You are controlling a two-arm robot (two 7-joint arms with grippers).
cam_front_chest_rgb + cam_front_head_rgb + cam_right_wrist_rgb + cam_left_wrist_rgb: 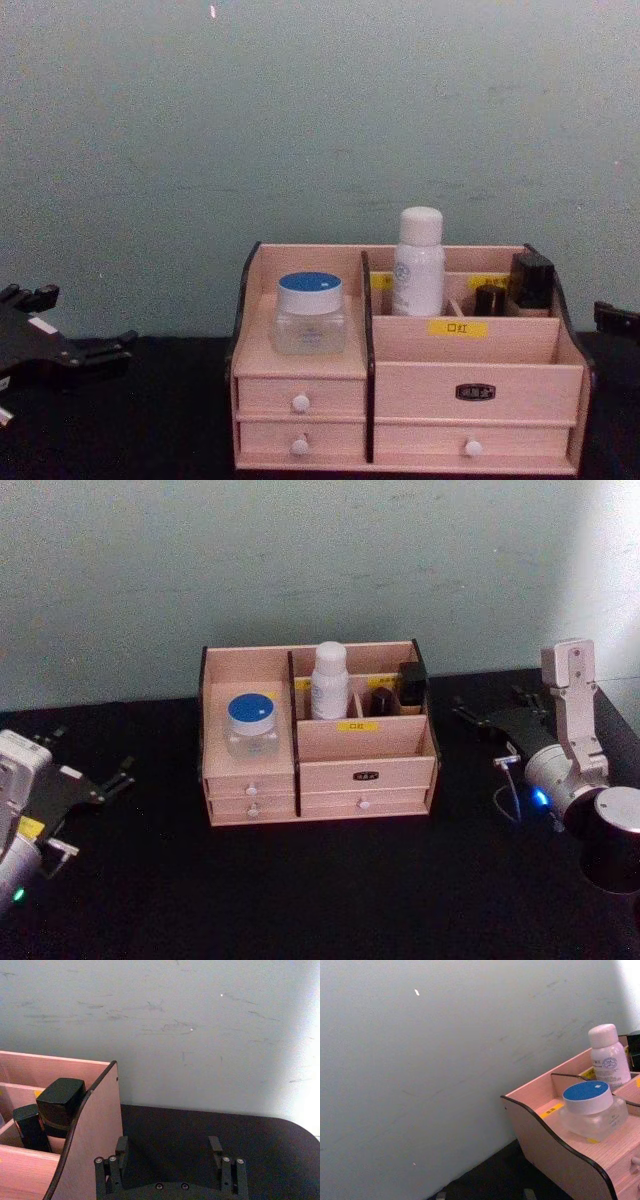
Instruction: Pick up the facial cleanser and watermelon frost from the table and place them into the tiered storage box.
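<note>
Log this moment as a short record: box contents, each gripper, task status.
tiered storage box: centre of the black table, drawers shut
left compartment: blue-lidded clear jar, upright
right rear section: white bottle, upright; two dark small items beside it
left gripper: open, apart from the box on its left
right gripper: open, apart on its right
task status: both containers appear placed

We see the tiered storage box in pale pink wood grain w/ dark edges, yellow labels and white drawer knobs, on a black table vs. a pale grey-green wall. In its left section: a clear jar w/ blue top, white rim; in the back, a white bottle w/ white cap, plus two black items. Both grippers, left and right, are black on silver-white arms; the right shows a blue light, the left a green one.
</note>
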